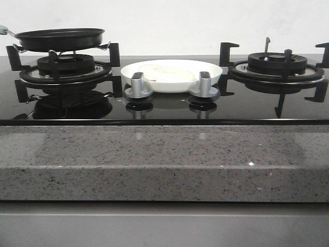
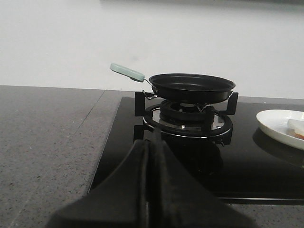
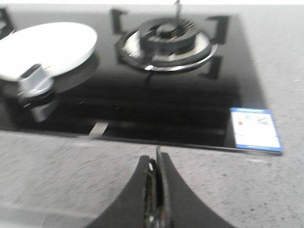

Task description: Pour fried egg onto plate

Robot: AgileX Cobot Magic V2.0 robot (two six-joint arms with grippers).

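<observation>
The white plate point(image 1: 171, 75) sits on the black glass hob between the two burners. The fried egg point(image 1: 167, 72) lies in it, pale face up; a bit of it point(image 2: 297, 128) shows in the left wrist view, on the plate point(image 2: 278, 124). The black frying pan point(image 1: 60, 39) with a mint handle point(image 2: 127, 72) rests on the left burner and looks empty. My left gripper point(image 2: 151, 145) is shut and empty, over the counter short of the hob's front left. My right gripper point(image 3: 156, 161) is shut and empty, over the grey counter in front of the right burner. Neither gripper shows in the front view.
Two silver knobs point(image 1: 138, 85) point(image 1: 204, 85) stand in front of the plate. The right burner point(image 1: 277, 66) has black pan supports. A blue and white label point(image 3: 254, 129) sits at the hob's front right corner. A speckled grey counter point(image 1: 164, 159) runs along the front.
</observation>
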